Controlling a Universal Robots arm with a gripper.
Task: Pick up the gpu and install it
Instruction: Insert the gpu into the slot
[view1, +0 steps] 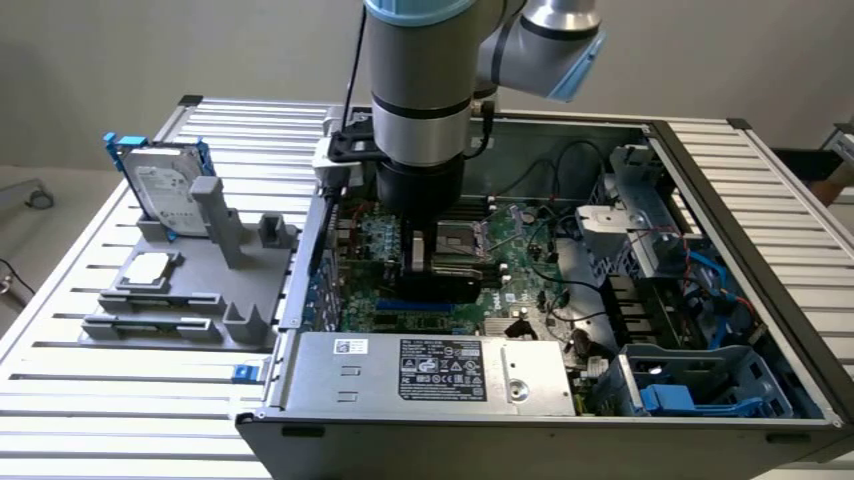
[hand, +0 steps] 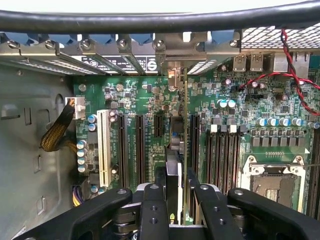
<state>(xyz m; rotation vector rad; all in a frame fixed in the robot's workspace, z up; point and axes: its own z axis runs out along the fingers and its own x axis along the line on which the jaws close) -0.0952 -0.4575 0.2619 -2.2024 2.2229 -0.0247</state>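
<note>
Gripper (view1: 434, 262) (hand: 179, 189) first: it sits low inside an open computer case (view1: 534, 450) (hand: 30, 150), near the centre of the exterior view, and its two black fingers (hand: 152, 202) are pinched onto a graphics card (hand: 176, 136). From the wrist camera I see the card edge-on, a thin upright green board with a dark body. It stands between the fingers over the row of long black slots on the motherboard (view1: 527, 235) (hand: 145, 100). Its metal end is close to the slotted back wall of the case. I cannot tell whether its lower edge is seated in a slot.

A slatted metal table (view1: 80, 400) carries everything. The case is open-topped and takes up the centre and right of the exterior view. The grey and blue arm (view1: 420, 80) hangs from the upper centre of that frame down into it. The green motherboard covers the case floor, with a silver power supply box (view1: 427, 370) along the lower edge of the case. At the exterior view's left a grey holder (view1: 180, 320) rests on the table, just beside the case. A hard drive (view1: 167, 190) in a blue frame stands upright at the holder's far end, and a square silver chip (view1: 150, 266) lies flat in front of it. An open processor socket (hand: 272, 180) shows on the motherboard in the wrist view, well apart from the card.
</note>
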